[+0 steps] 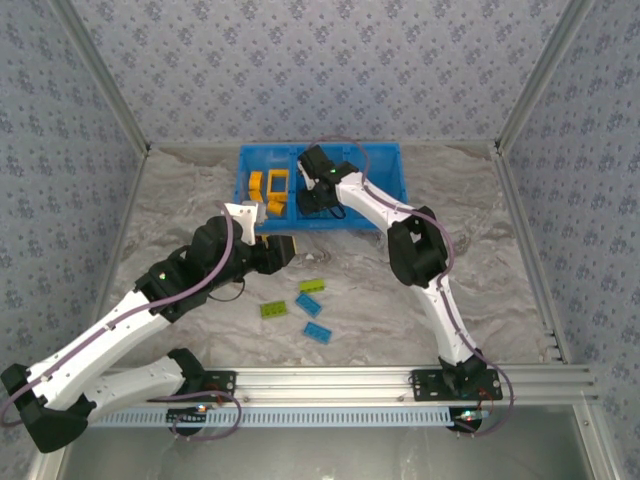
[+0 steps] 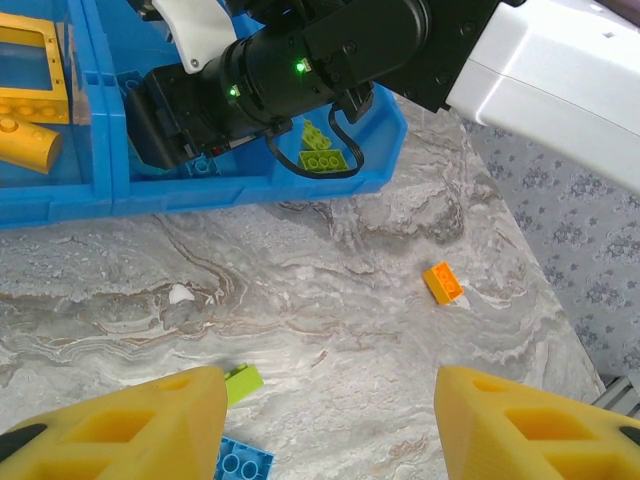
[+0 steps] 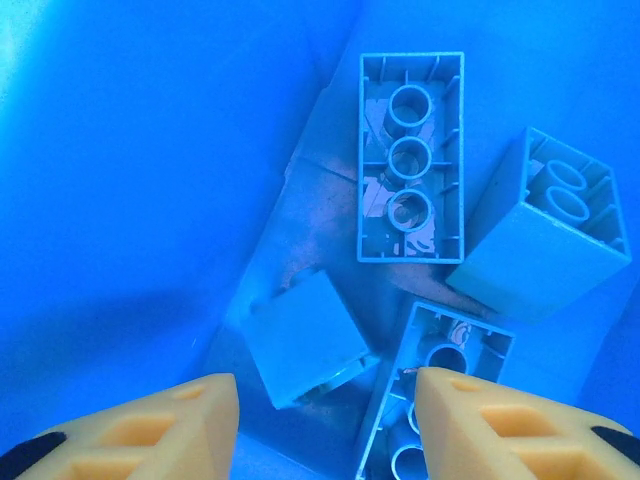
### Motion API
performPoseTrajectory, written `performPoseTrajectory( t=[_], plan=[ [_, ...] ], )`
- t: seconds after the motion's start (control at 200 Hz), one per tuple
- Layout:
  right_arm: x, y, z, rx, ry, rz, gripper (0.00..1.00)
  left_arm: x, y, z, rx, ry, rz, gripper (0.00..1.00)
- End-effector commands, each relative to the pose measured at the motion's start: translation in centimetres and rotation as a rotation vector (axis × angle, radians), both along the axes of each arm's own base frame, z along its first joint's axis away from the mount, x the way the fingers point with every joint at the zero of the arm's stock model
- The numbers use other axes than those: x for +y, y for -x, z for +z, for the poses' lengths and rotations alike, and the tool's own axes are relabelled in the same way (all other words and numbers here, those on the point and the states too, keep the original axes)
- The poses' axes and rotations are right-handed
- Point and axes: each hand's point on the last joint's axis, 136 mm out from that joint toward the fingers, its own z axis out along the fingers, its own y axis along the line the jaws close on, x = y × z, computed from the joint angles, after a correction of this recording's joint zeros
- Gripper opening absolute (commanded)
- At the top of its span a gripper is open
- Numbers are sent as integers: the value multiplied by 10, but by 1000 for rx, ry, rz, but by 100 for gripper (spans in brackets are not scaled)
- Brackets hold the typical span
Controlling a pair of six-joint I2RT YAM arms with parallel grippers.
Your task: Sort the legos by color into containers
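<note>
The long blue bin (image 1: 390, 190) stands at the back of the table. Orange legos (image 1: 268, 190) lie in its left compartment, among them an open frame (image 2: 30, 65). Lime legos (image 2: 322, 158) lie in the right one. My right gripper (image 1: 312, 203) reaches down into the middle compartment and stands open (image 3: 325, 420) just above several blue legos (image 3: 411, 155), holding none. My left gripper (image 1: 283, 247) hovers open (image 2: 330, 420) over bare table in front of the bin. An orange lego (image 2: 442, 282) lies ahead of it to the right, a lime one (image 2: 243, 383) and a blue one (image 2: 240, 463) by its left finger.
On the table between the arms lie two lime legos (image 1: 311, 286) (image 1: 273, 309) and two blue ones (image 1: 309, 303) (image 1: 318, 332). The right arm's white forearm (image 1: 375, 205) crosses over the bin's front right. Metal frame posts and patterned walls close in the table.
</note>
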Motion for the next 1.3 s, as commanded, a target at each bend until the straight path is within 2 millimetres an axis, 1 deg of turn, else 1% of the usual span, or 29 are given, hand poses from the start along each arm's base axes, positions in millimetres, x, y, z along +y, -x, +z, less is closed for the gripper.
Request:
performPoseTrajectory(
  t=[0.0,0.15,0.265,0.36,0.425,0.465,0.475,0.525,0.56,0.58,0.61,0.62,0.63,0.675,0.71,0.715,0.754,0.804,0.864,0.949,0.959,0.974,0.994,1.049,1.079,1.134,1.194,1.214,1.294],
  plan=[
    [6,1,44,-69,-24,7,50,-1,-1,13,-18,27,13,57],
    [3,5,92,-157,-45,-4,47,1,-1,10,-9,20,28,56],
    [-5,9,133,-236,-53,-25,46,6,-2,6,10,8,54,56],
    [-14,19,171,-309,-84,-41,46,10,-2,3,23,3,73,56],
    [-20,28,191,-347,-112,-49,46,12,0,3,28,-3,76,55],
    [-25,36,208,-373,-138,-56,46,13,0,1,35,-8,77,55],
    [-26,37,208,-373,-140,-58,46,12,1,0,37,-12,75,55],
    [-33,49,225,-403,-173,-64,46,13,2,-3,51,-21,73,55],
    [-39,61,230,-407,-184,-64,46,12,3,-7,66,-35,68,55],
    [-40,64,239,-432,-211,-66,46,12,4,-10,75,-43,63,56],
    [-42,75,250,-452,-239,-60,46,10,5,-14,87,-56,55,55],
    [-42,79,249,-451,-245,-57,46,10,5,-16,91,-61,52,55],
    [-45,85,258,-465,-264,-54,46,9,6,-17,94,-65,48,55],
    [-47,106,265,-478,-306,-27,47,7,8,-27,113,-95,31,55],
    [-50,122,267,-482,-340,-15,48,4,11,-34,122,-120,14,55],
    [-49,123,263,-475,-340,-12,48,4,11,-35,124,-124,14,55],
    [-55,143,268,-474,-386,3,49,1,14,-47,139,-161,-5,55],
    [-62,166,264,-457,-418,18,50,-2,17,-61,163,-203,-21,55],
    [-68,196,261,-429,-456,47,55,-8,23,-77,193,-249,-46,56],
    [-78,232,245,-340,-506,75,60,-10,28,-102,266,-302,-15,58],
    [-80,236,248,-340,-517,75,60,-10,28,-105,278,-303,-7,59],
    [-83,241,233,-310,-499,70,60,-11,28,-109,298,-301,8,60],
    [-88,248,230,-299,-500,65,60,-11,28,-115,326,-298,27,60],
    [-99,265,222,-282,-504,51,60,-14,30,-128,401,-279,92,60],
    [-105,273,215,-268,-502,44,60,-9,34,-139,461,-289,147,59],
    [-113,286,212,-256,-520,37,62,-10,39,-154,549,-259,238,60],
    [-119,295,205,-247,-531,35,62,-15,45,-171,636,-223,304,60],
    [-122,299,197,-226,-513,35,63,-20,44,-174,651,-187,320,60],
    [-125,309,186,-201,-507,43,63,-27,45,-191,730,-135,392,63]
  ],
)
